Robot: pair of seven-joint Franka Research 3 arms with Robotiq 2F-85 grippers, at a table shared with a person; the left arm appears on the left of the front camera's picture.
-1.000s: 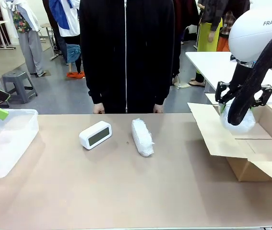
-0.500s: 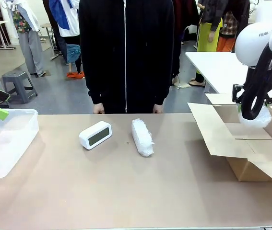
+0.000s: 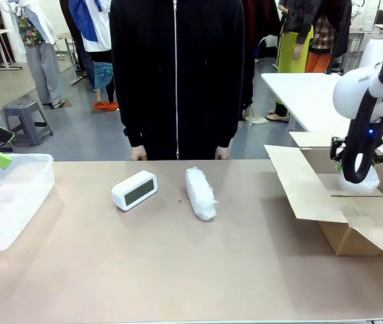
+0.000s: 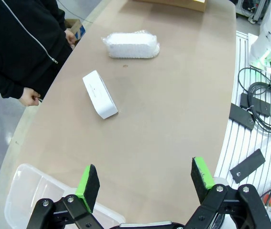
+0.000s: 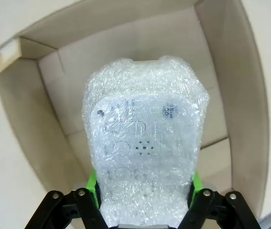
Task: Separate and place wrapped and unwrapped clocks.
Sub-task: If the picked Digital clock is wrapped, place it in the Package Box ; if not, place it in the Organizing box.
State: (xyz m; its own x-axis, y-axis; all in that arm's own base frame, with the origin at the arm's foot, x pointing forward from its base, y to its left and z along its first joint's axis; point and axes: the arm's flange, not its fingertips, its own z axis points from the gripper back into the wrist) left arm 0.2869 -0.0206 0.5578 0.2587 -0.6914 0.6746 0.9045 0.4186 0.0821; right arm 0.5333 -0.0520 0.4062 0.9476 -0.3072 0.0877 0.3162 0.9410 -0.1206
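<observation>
Right jaws: clenched on a bubble-wrapped clock [image 5: 145, 157]. The green pads [image 5: 93, 187] press its two long sides near the upper end. The bundle points down into the open cardboard box [image 5: 30, 119].
Left jaws: released and spread wide, with nothing between the pads [image 4: 88, 181]. They hang by the clear plastic tub [image 3: 42, 182] at the robot's left end of the tabletop [image 3: 177, 270].
Step in hand: judged to be setting the held bundle into the box.
Alignment: keep the bundle centred over the box floor, clear of the raised flaps and side walls.
Descent: lower it straight down, and release only when the free end is close to the box floor, so it does not drop or tip.
Grip caution: bubble wrap gives under pressure, so hold the clamp steady until release, then withdraw straight up.
Wrapped clocks: two. One is in the right jaws. The second bubble-wrapped clock [image 3: 200, 193] lies mid-tabletop.
Unwrapped clocks: one. A bare white digital clock [image 3: 134, 190] lies near the second bundle, apart from it on the tub side.
Containers: two, one cardboard box and one plastic tub, at opposite ends.
Person: one, standing at the far edge with hands off the clocks.
</observation>
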